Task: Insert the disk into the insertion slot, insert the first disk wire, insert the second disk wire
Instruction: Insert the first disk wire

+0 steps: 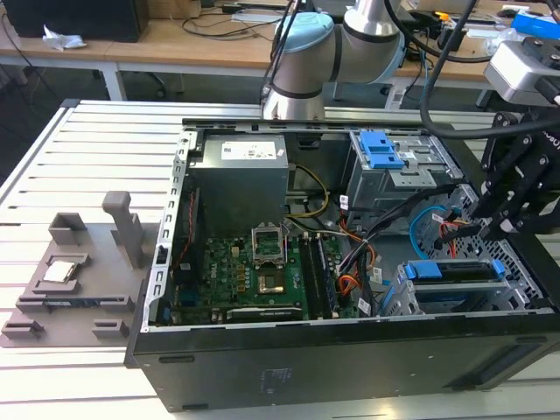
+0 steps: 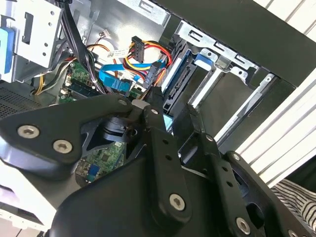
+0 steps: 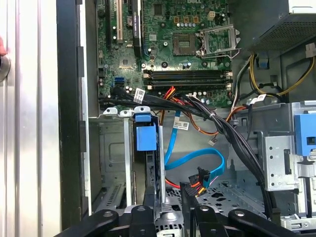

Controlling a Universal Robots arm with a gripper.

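The disk (image 1: 455,269) in its blue carrier sits inside the insertion slot (image 1: 418,299), the low silver cage at the case's corner on the exterior view's right. Its blue handle (image 3: 145,137) faces out of the cage (image 3: 109,158). My gripper (image 1: 479,232) hangs just above the disk, open, with nothing between its fingers (image 2: 154,106). The first disk wire (image 3: 197,180), a red-orange bundle with a dark plug (image 2: 153,74), lies just beyond one fingertip. The second disk wire (image 3: 195,160), light blue, loops beside it (image 2: 111,79).
Inside the open black case are the motherboard (image 1: 254,271), the grey power supply (image 1: 241,166) and a taller grey bay with a blue clip (image 1: 381,149). A thick black cable bundle (image 3: 232,133) crosses near the wires. A grey fixture (image 1: 79,271) lies on the slatted table.
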